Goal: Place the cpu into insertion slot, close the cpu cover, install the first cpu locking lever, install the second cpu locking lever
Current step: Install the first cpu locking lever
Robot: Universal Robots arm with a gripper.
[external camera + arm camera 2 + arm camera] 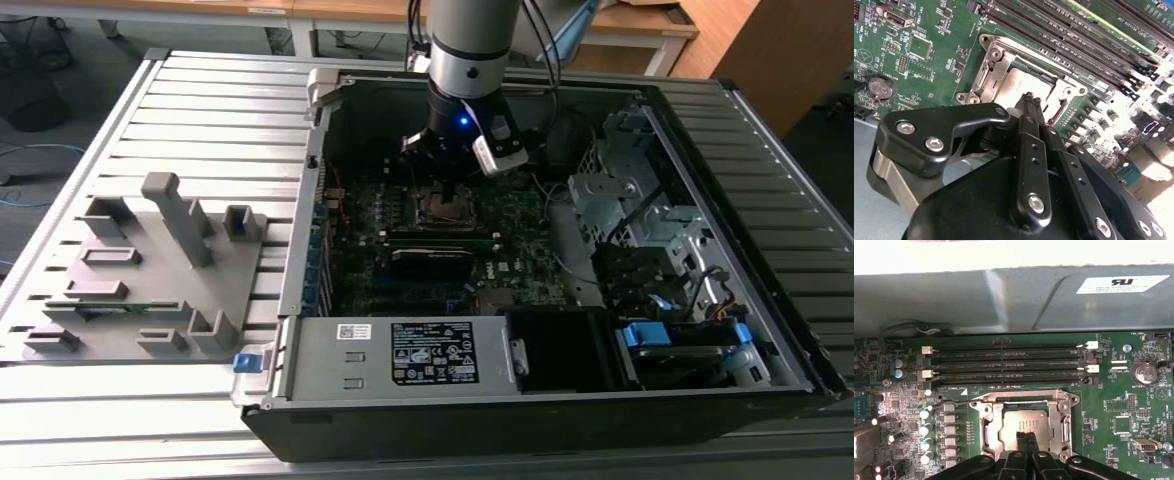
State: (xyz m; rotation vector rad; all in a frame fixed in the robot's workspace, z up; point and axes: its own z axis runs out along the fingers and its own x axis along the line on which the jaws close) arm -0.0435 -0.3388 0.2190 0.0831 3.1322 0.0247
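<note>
In the exterior view, the gripper (449,172) hangs over the insertion slot (447,208), mid-frame. In the second wrist view its fingers (1030,134) are shut on nothing, just above the cpu (1024,84). In the first wrist view the cpu cover (985,429) lies around it. I think soft, straight-down pressing works best.

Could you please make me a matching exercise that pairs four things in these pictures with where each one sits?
Things:
1. chip
2. round battery
3. grey holder
4. power supply box

Places:
A. on the slatted table, outside the computer case
B. in the silver-rimmed socket, below the tips of the hand
C. on the green board, apart from the socket
D. inside the case, along its wall at the bottom of the exterior view

Pairs: 1-B; 2-C; 3-A; 4-D
</note>
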